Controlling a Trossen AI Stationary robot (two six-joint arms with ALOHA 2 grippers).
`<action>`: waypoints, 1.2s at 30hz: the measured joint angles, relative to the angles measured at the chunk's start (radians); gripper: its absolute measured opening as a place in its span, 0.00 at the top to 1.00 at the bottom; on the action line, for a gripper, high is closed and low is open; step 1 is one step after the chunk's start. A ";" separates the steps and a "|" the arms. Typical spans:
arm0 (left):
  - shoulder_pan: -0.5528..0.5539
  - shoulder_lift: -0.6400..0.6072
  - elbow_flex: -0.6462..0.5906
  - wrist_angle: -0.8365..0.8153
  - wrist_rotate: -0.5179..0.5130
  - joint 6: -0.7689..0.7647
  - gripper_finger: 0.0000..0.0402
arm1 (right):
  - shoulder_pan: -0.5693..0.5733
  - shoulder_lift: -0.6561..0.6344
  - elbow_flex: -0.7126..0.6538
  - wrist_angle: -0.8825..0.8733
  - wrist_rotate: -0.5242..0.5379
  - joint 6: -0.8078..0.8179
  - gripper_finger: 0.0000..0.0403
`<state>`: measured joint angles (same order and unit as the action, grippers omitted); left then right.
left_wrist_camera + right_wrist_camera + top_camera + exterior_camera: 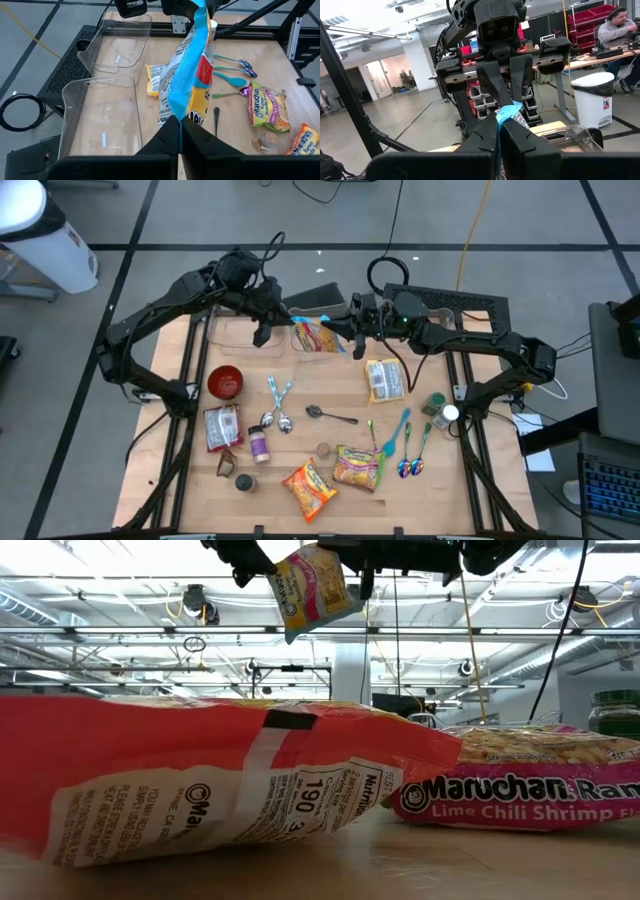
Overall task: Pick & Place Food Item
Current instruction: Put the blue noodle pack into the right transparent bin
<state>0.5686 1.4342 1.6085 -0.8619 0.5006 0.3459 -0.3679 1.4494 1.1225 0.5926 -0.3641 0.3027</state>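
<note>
Taking the red bowl on the wooden surface as the landmark: it sits at the left side, with a red-and-white ramen packet just in front of it and a small purple-lidded jar beside that packet.

Behind the bowl, toward the far edge, stand two clear plastic bins. The left claw is up above these bins, behind and to the right of the bowl, and is closed on one blue edge of a ramen packet, the food item. That packet hangs in the air, well clear of the surface, between the two arms. The right claw meets it from the other side, farther right of the bowl, and is likewise closed on the packet's blue edge, so both claws pinch the same packet; in the right wrist view the two pairs of fingers face each other with the blue edge between them.

Right of the bowl lie two metal spoons with pale blue handles, crossed, then a dark-handled spoon. Farther right, another ramen packet lies flat. In front and to the right of the bowl are an orange packet and a Maruchan lime chili shrimp packet, then a teal spoon and a green-handled spoon. Farthest right is a white-lidded jar.
</note>
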 joint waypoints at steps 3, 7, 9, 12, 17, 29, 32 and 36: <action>0.000 0.000 0.000 0.000 0.000 0.001 0.99 | 0.000 0.000 0.000 0.000 0.000 0.000 1.00; 0.000 0.000 0.000 -0.002 -0.003 0.000 0.99 | 0.000 0.000 0.000 -0.012 0.000 0.000 0.97; 0.000 0.000 0.000 -0.003 -0.003 0.000 0.99 | -0.003 0.000 0.000 -0.025 0.000 0.000 0.94; 0.000 0.000 0.000 -0.004 -0.004 0.001 0.99 | -0.015 0.000 0.000 -0.053 -0.002 0.016 0.87; 0.000 0.000 0.000 -0.005 -0.005 0.004 0.99 | -0.060 0.000 0.000 -0.055 -0.003 0.060 0.72; -0.026 0.070 0.000 -0.001 -0.033 0.010 1.00 | -0.088 0.010 0.196 -0.398 -0.057 -0.062 0.53; -0.037 0.105 0.000 -0.001 -0.033 0.014 1.00 | -0.089 0.012 0.232 -0.519 -0.057 -0.092 0.53; -0.056 0.139 0.000 0.015 -0.033 0.017 1.00 | -0.089 0.010 0.235 -0.577 -0.057 -0.102 0.54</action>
<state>0.5124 1.5734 1.6081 -0.8468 0.4678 0.3626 -0.4568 1.4598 1.3579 0.0152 -0.4216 0.2008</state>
